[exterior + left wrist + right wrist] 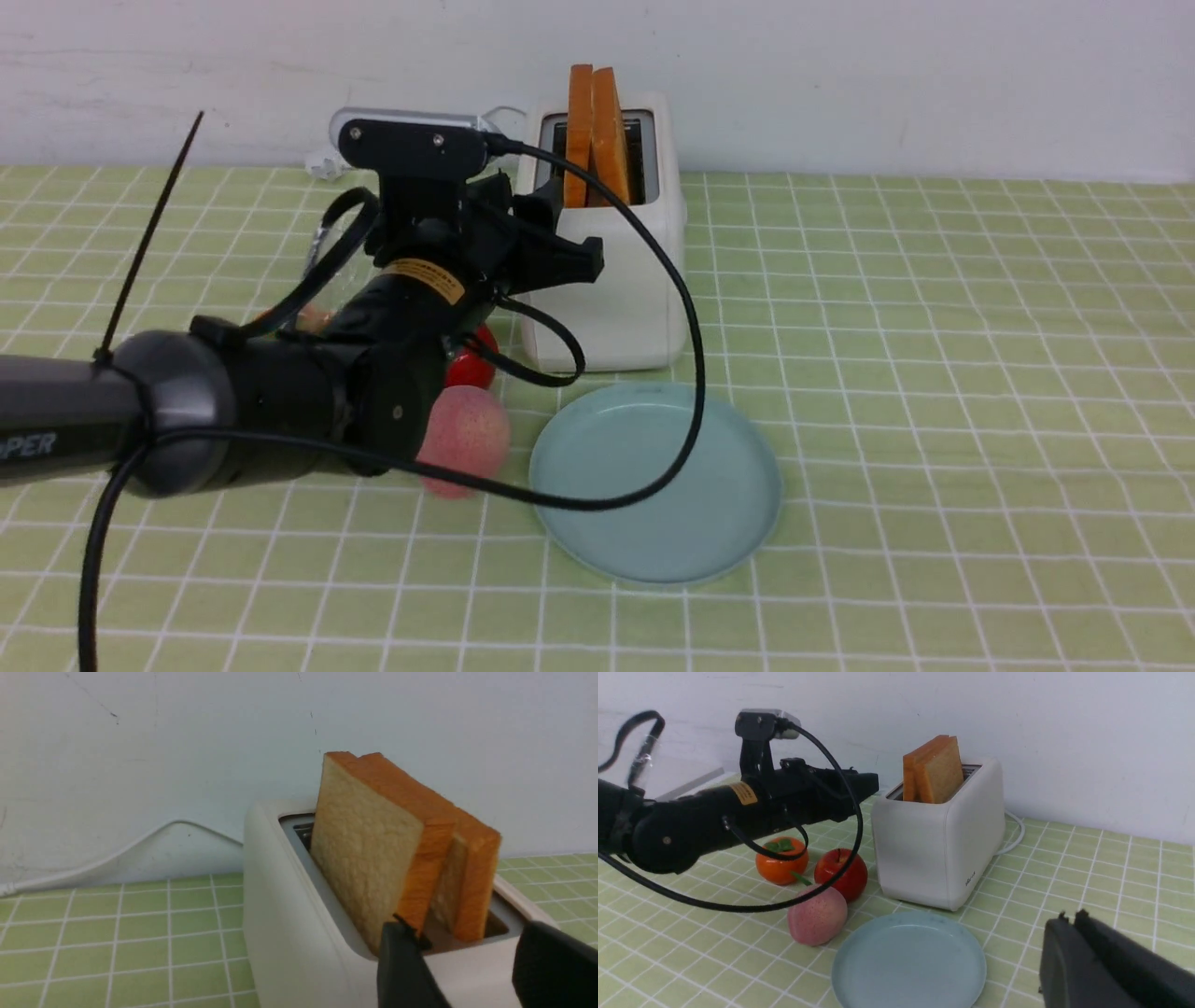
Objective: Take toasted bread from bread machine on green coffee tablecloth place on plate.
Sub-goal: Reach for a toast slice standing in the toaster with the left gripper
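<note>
Two slices of toasted bread [591, 140] stand upright, leaning together, in the slots of the white bread machine [616, 280] at the back of the green coffee tablecloth [934, 373]. The pale blue-green plate [653, 476] lies bare just in front of it. My left gripper [571, 233] hovers at the bread machine's near left top corner. In the left wrist view this gripper [465, 933] is open, nothing between its fingers, with the toasted bread [364, 858] just beyond. My right gripper [1070, 915] is shut and empty, over cloth to the right of the plate [908, 961].
A red apple [471, 364], a pink peach [464, 439] and an orange persimmon [781, 861] sit left of the plate, under my left arm. The toaster's white cord [117, 854] runs along the back wall. The wall stands right behind the bread machine.
</note>
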Robot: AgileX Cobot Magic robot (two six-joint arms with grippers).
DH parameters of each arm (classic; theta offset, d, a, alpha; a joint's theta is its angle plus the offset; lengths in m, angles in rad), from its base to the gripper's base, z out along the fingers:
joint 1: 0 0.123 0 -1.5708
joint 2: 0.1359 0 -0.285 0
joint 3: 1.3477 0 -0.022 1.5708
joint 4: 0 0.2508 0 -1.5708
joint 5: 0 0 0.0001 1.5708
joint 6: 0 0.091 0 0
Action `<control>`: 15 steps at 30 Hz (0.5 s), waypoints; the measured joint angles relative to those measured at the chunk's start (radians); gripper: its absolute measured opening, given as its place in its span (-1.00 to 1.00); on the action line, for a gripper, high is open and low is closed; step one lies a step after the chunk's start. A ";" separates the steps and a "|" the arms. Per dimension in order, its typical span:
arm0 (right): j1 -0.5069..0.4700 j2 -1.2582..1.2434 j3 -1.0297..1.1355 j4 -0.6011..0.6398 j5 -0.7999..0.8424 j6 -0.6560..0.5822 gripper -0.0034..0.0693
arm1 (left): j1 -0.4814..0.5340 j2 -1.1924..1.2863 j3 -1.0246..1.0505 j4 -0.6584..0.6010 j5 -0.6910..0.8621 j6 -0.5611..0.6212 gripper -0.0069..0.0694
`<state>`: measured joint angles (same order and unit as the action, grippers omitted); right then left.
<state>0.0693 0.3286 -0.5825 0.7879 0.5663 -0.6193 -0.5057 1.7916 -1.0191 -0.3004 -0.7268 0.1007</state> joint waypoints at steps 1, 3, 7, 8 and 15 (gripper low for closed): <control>0.000 0.000 0.000 0.002 -0.005 0.000 -0.86 | 0.007 0.008 -0.009 0.007 0.000 -0.011 0.05; 0.000 0.000 0.000 0.009 -0.006 0.000 -0.85 | 0.021 0.022 -0.024 0.026 0.001 -0.046 0.05; 0.000 0.010 -0.003 0.025 -0.013 -0.002 -0.85 | 0.033 0.036 -0.042 0.057 0.002 -0.082 0.05; 0.000 0.026 -0.013 0.036 -0.013 -0.011 -0.85 | 0.034 0.045 -0.052 0.083 0.003 -0.090 0.05; 0.000 0.106 -0.054 0.072 0.007 -0.033 -0.84 | 0.034 0.088 -0.091 0.175 0.008 -0.115 0.05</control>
<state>0.0693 0.4344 -0.6368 0.8600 0.5730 -0.6525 -0.4719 1.8798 -1.1105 -0.1256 -0.7192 -0.0139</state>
